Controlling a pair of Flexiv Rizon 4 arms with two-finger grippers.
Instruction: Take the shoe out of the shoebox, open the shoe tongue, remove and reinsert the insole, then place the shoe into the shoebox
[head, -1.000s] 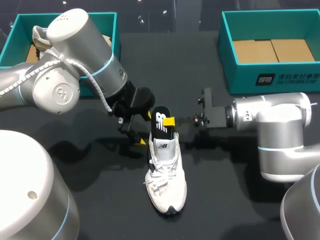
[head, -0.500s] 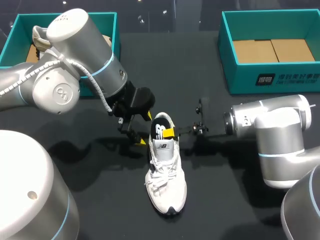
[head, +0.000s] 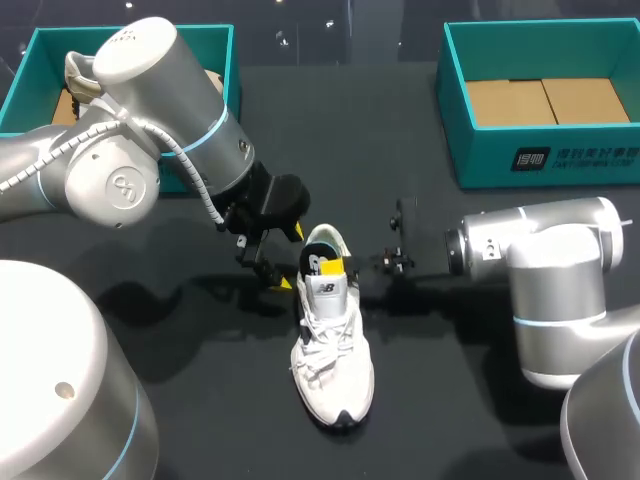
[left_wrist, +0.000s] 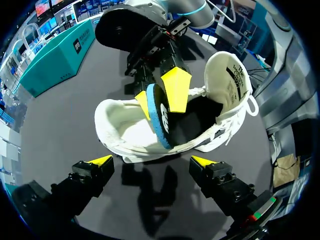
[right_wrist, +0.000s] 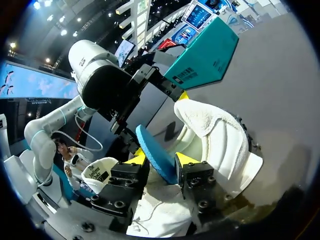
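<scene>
Lying mid-desk (head: 440, 400), white shoe (head: 330, 350): long axis near-to-far, toe toward robot, heel away. Right tool (right_wrist: 160, 160) parted around blue insole (right_wrist: 152, 147) standing in heel opening. Left tool (left_wrist: 151, 161) apart, empty, just beside heel.

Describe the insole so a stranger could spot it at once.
On the dark table, find the white shoe in the middle. Standing on edge in its opening, loose between the right arm's yellow fingers, is the insole: the only thin dark sheet with a blue edge.
</scene>
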